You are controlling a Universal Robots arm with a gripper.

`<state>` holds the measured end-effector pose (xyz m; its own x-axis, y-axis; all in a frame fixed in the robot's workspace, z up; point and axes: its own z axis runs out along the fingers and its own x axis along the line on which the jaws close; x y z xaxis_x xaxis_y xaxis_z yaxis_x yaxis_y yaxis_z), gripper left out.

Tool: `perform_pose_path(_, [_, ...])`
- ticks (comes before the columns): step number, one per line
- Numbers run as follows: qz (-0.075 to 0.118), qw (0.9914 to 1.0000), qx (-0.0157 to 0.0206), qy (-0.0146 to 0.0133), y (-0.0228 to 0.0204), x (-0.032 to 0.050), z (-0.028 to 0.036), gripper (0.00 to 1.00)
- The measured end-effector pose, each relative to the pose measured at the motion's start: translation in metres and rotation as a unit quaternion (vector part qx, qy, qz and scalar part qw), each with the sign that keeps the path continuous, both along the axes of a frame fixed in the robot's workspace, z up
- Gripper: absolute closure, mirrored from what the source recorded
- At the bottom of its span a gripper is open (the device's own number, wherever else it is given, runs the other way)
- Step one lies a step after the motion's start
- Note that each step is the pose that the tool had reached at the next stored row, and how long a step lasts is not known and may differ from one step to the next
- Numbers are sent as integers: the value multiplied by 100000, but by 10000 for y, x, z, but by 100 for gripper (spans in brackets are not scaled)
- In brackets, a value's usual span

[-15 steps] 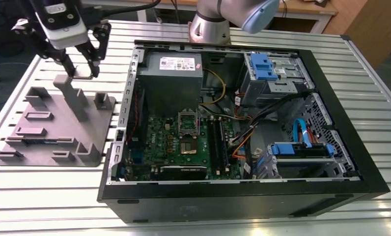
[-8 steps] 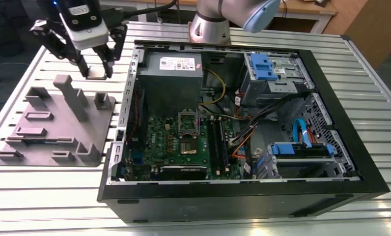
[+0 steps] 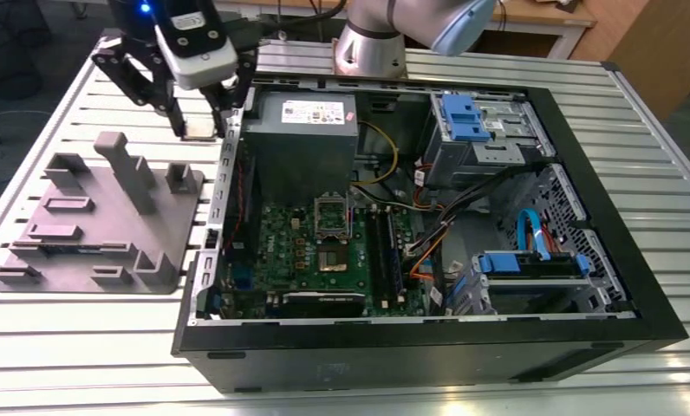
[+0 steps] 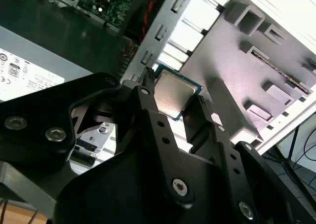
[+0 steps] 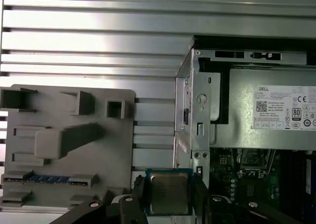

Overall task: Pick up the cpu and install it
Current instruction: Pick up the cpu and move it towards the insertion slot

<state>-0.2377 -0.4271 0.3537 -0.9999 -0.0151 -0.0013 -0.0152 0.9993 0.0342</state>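
Observation:
The cpu (image 3: 198, 133) is a small square chip with a silvery top and a thin dark rim. My gripper (image 3: 202, 121) is shut on it, one finger on each side. It hangs above the slatted table, between the grey holder tray (image 3: 102, 217) and the open computer case's wall (image 3: 224, 182). In both wrist views the cpu (image 4: 173, 93) (image 5: 169, 193) sits between the black fingers (image 4: 148, 115) (image 5: 199, 194). The motherboard (image 3: 310, 260) lies inside the case, its socket (image 3: 331, 256) further in, with the metal frame (image 3: 331, 212) beside it.
The grey power supply (image 3: 304, 130) fills the case corner nearest my gripper. Drive bays with blue parts (image 3: 472, 117) and loose cables (image 3: 438, 221) sit on the exterior view's right. The tray's raised blocks (image 3: 126, 169) stand up below and beside my gripper.

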Motion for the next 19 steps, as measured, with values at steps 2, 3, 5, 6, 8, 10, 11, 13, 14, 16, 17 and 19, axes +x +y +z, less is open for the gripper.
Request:
perform_pose_path(2, [0, 100000, 0, 91, 0, 82, 0, 53])
perform_pose_path(3, [-7, 100000, 1, 142, 0, 125, 0, 53])
perform_pose_path(5, [3, 100000, -2, 249, 0, 218, 0, 53])
perform_pose_path(6, [-1, 100000, 1, 297, 0, 263, -1, 53])
perform_pose_path(8, [-5, 99999, -1, 398, 0, 353, -1, 53])
perform_pose_path(10, [1, 99999, 0, 485, 0, 443, -2, 53])
perform_pose_path(11, [-6, 99999, -2, 523, 0, 491, -2, 53])
perform_pose_path(13, [0, 99998, 1, 579, 0, 581, -3, 53])
perform_pose_path(14, [1, 99998, -2, 605, 0, 625, -3, 53])
perform_pose_path(16, [-7, 99998, -1, 658, 0, 715, -4, 53])
perform_pose_path(17, [4, 99998, -2, 684, 0, 764, -4, 53])
perform_pose_path(19, [-6, 99997, -3, 733, 0, 854, -5, 53])
